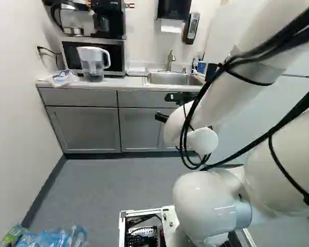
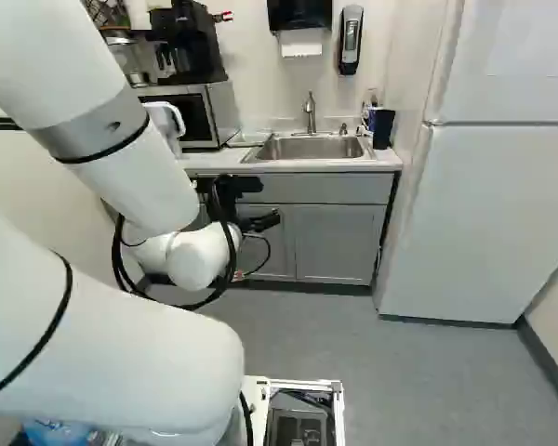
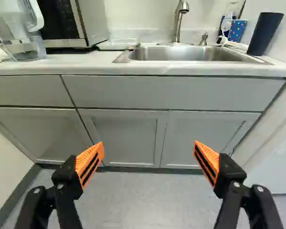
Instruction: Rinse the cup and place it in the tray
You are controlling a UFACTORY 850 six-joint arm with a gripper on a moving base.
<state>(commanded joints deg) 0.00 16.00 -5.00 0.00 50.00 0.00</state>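
Observation:
The gripper [image 2: 260, 221] is held out in front of the counter's cabinets, below the countertop. In the wrist view the gripper [image 3: 148, 149] stands wide open with nothing between its orange pads. A dark, tall cup [image 3: 265, 33] stands on the counter beside the sink, at the wall. Near it is a blue cup with light dots [image 3: 237, 31]; which of the two the task means I cannot tell. The steel sink [image 2: 309, 147] has a faucet [image 3: 179, 19] behind it. A low white tray [image 3: 118, 44] lies between sink and microwave. All are well ahead of the fingers.
Across the counter [image 1: 105, 84] stand a water pitcher [image 1: 92, 59], a microwave [image 3: 62, 24] and a coffee machine [image 2: 188, 42]. A tall white fridge [image 2: 456, 214] stands right of the counter. Bagged bottles [image 1: 51, 237] lie at the left base view's lower left.

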